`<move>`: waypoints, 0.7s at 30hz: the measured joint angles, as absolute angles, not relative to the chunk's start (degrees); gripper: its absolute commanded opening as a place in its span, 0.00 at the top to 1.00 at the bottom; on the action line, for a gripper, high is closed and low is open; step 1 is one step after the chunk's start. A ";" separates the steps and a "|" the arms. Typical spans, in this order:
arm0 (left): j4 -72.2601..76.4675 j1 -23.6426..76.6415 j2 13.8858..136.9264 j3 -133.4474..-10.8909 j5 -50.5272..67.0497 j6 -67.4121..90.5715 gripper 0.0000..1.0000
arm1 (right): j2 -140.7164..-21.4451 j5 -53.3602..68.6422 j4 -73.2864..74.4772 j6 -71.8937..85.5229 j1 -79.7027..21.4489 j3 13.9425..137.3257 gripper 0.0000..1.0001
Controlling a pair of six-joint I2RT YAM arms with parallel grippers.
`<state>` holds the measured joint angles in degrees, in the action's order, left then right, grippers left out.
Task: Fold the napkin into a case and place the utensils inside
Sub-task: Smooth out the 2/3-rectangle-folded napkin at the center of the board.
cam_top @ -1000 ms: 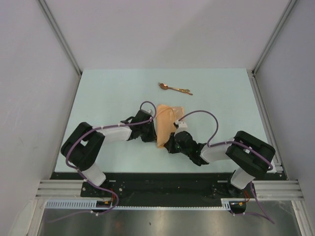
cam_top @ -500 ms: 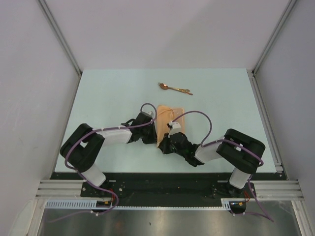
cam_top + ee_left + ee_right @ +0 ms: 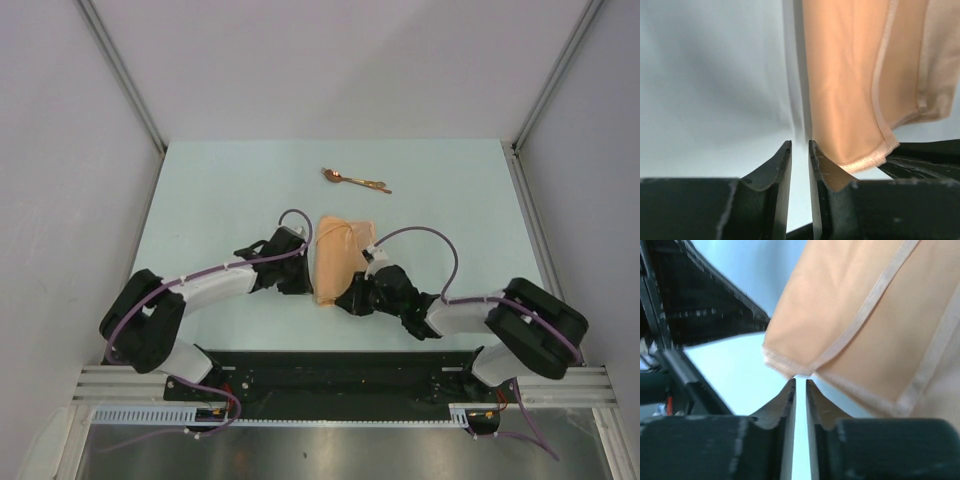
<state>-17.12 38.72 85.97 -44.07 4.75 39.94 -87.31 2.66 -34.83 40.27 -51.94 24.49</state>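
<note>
The peach-orange napkin [image 3: 336,260] lies folded into a narrow upright strip mid-table. My left gripper [image 3: 303,280] sits at its left edge and my right gripper [image 3: 352,298] at its near right corner. In the left wrist view the jaws [image 3: 800,145] stand slightly apart with only table between them, and the napkin [image 3: 850,90] lies just right of the right finger. The right gripper [image 3: 800,382] also shows a narrow empty gap, with the napkin's hemmed corner [image 3: 790,365] just beyond the tips. The copper-gold utensils [image 3: 354,180] lie together farther back.
The pale blue table [image 3: 220,190] is bounded by grey walls on the left, back and right. A metal rail [image 3: 340,385] runs along the near edge. The left arm's black body [image 3: 700,305] shows in the right wrist view.
Both grippers have let go of the napkin and opened a little. They have moved only a little and are still beside the napkin. The napkin has settled on the table.
</note>
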 measured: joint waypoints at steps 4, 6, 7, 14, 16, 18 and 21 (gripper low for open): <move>-19.64 38.74 82.89 -46.17 4.54 38.02 0.79 | -77.97 5.82 -27.99 40.32 -50.85 22.96 0.80; -19.51 38.74 82.37 -47.31 5.19 37.36 0.81 | -73.69 6.87 -24.16 40.40 -50.09 22.76 0.83; -19.25 38.74 82.39 -47.79 5.78 37.15 0.82 | -71.94 7.42 -22.33 40.51 -48.93 22.81 0.88; -16.84 38.79 86.37 -50.37 9.30 37.01 0.83 | -71.79 10.02 -13.10 40.23 -36.71 24.16 1.00; -16.84 38.79 87.39 -50.37 9.67 36.99 0.83 | -74.06 10.90 -11.94 39.75 -35.22 25.47 1.00; -16.67 38.79 88.25 -50.37 10.26 37.01 0.83 | -76.27 11.75 -11.31 38.98 -34.65 26.74 1.00; -14.94 38.89 89.82 -50.37 11.88 37.30 0.79 | -78.63 12.88 -11.49 38.59 -34.37 27.46 1.00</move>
